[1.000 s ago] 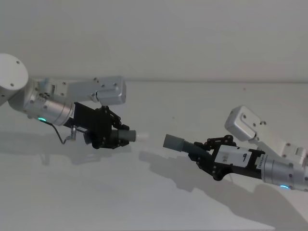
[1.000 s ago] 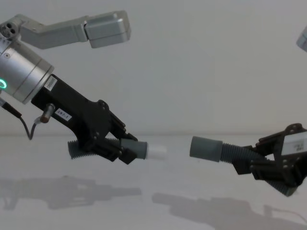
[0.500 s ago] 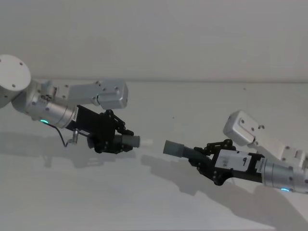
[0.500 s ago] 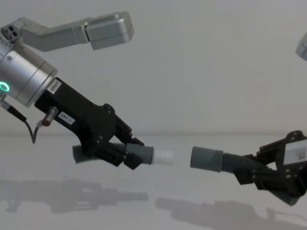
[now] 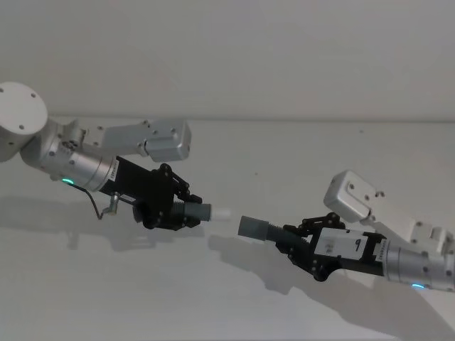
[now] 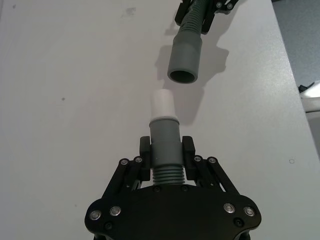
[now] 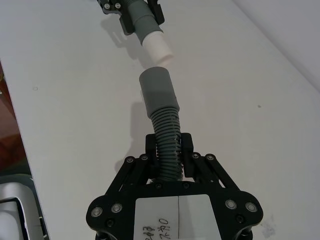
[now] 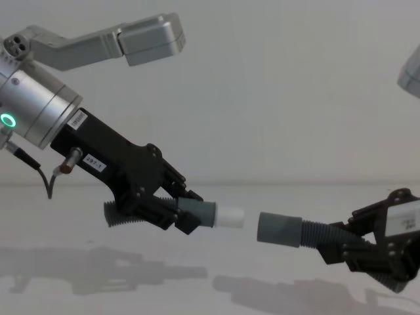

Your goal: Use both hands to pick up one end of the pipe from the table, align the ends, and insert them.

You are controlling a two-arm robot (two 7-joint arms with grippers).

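My left gripper (image 8: 172, 209) is closed on the smooth grey cuff of the left pipe piece (image 8: 197, 214), just ahead of its ribbed body, holding it in the air above the white table (image 5: 284, 156). My left wrist view shows what the side views do not: the whitish spigot (image 6: 162, 104) sticks straight out of the cuff and points at the dark open mouth of the other cuff (image 6: 185, 55), with a gap of bare table between them.

My right gripper (image 8: 354, 246) is clamped on the ribs of the right pipe piece (image 8: 308, 234), farther back from its end, so a curved run of hose stands free in front of the fingers. My right wrist view shows that bend plainly, and the hollow cuff sitting slightly to one side of the spigot's line.

In the chest view the two ends face each other at nearly the same height, close but not touching. In the head view both pieces cast shadows on the table beneath them.
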